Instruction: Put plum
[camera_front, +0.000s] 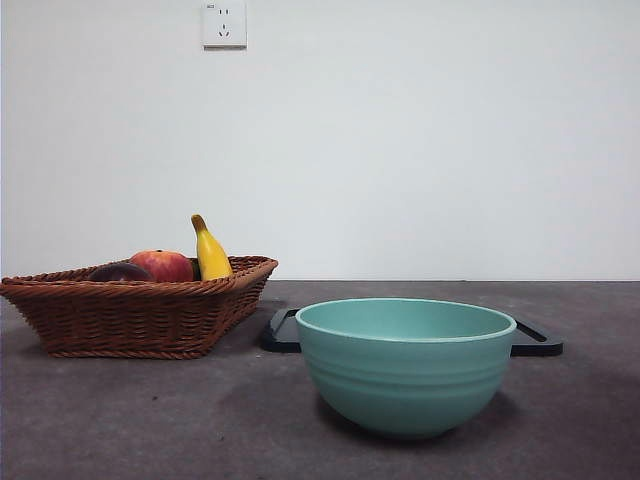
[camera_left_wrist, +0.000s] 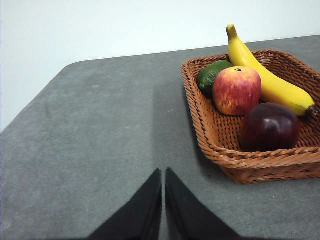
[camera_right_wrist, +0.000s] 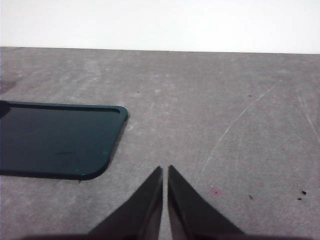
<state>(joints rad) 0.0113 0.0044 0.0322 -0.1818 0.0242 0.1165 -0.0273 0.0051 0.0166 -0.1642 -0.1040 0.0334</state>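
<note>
Sitting in the basket (camera_left_wrist: 235, 160): plum (camera_left_wrist: 269, 127), at the near rim, beside the peach (camera_left_wrist: 236, 90), with banana (camera_left_wrist: 265, 80) and a green fruit (camera_left_wrist: 212, 76) behind. Left end effector (camera_left_wrist: 163, 172) closed, empty, over bare bench (camera_left_wrist: 100, 130) beside the basket. Right end effector (camera_right_wrist: 165, 170) closed, empty, near the black tray (camera_right_wrist: 55, 140). Teal bowl (camera_front: 405, 365) stands in front of the tray.

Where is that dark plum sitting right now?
The plum lies in the wicker basket at the front view's left, beside the red peach and the banana.
</note>
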